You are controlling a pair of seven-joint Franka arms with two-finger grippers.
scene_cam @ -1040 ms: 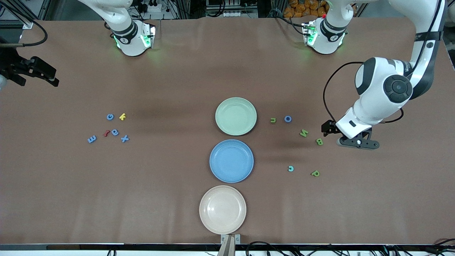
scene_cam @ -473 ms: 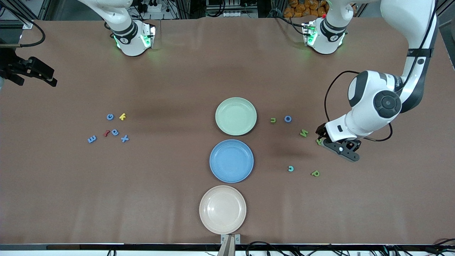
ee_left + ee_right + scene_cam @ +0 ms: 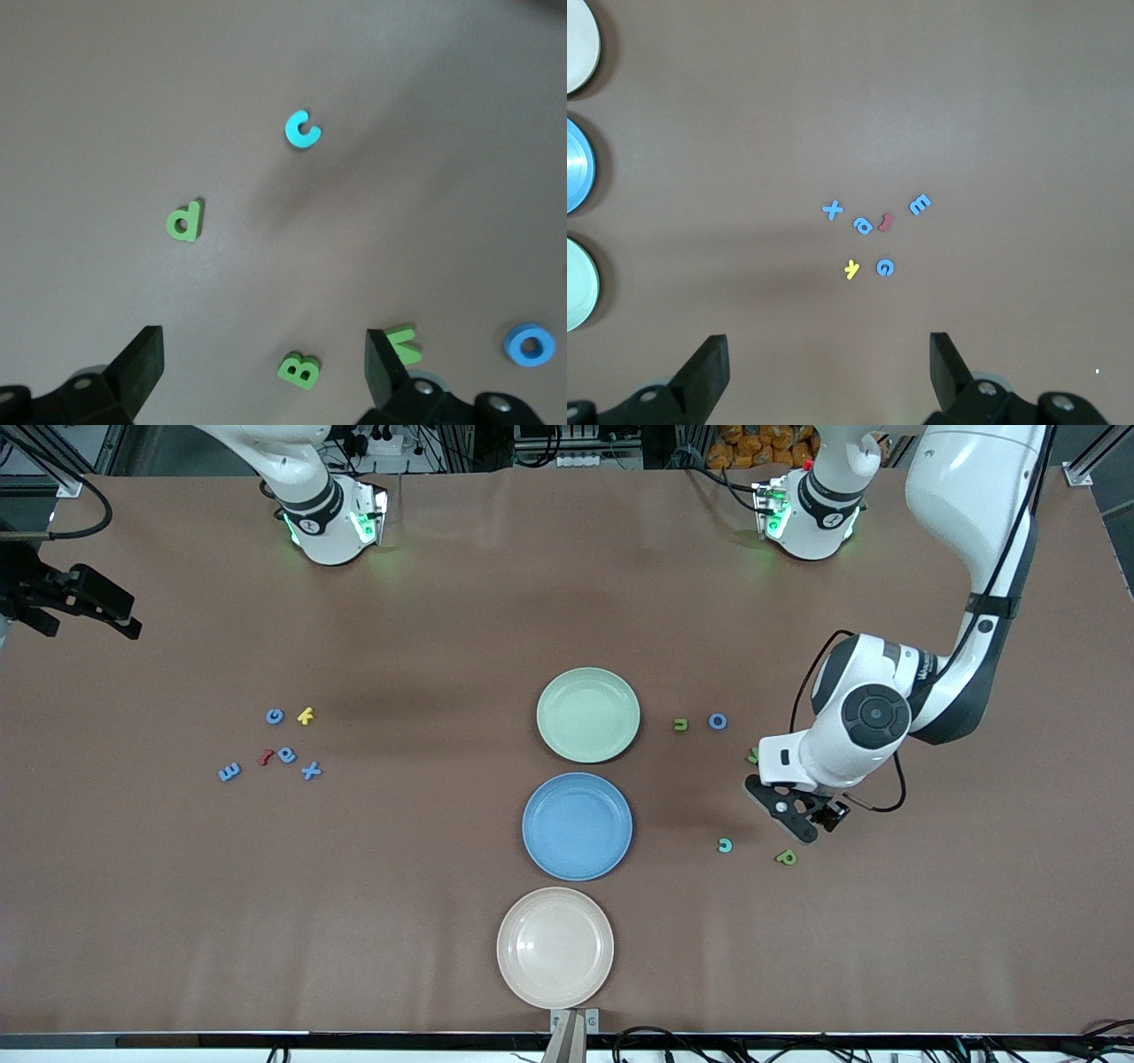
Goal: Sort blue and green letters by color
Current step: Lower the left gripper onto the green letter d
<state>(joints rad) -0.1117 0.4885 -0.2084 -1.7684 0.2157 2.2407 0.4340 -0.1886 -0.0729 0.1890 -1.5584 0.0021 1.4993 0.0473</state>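
The left gripper [image 3: 791, 816] hangs open and empty over the green letters [image 3: 185, 220]. The right gripper [image 3: 75, 607] waits open at the table's edge.

Front high, facing bases; wrists look down.

Two loose clusters of flat foam letters lie on the bench, none on a plate. Toward the right arm's end: blue G [image 3: 275, 716], blue a [image 3: 286, 755], blue x [image 3: 310, 771], blue E [image 3: 229, 771], close together but apart. Toward the left arm's end: green u [image 3: 680, 724] beside blue O [image 3: 718, 721]; green B [image 3: 299, 367] and green W [image 3: 404, 343] near each other; cyan-blue c [image 3: 725, 845] and green d [image 3: 786, 857] nearest the front camera.
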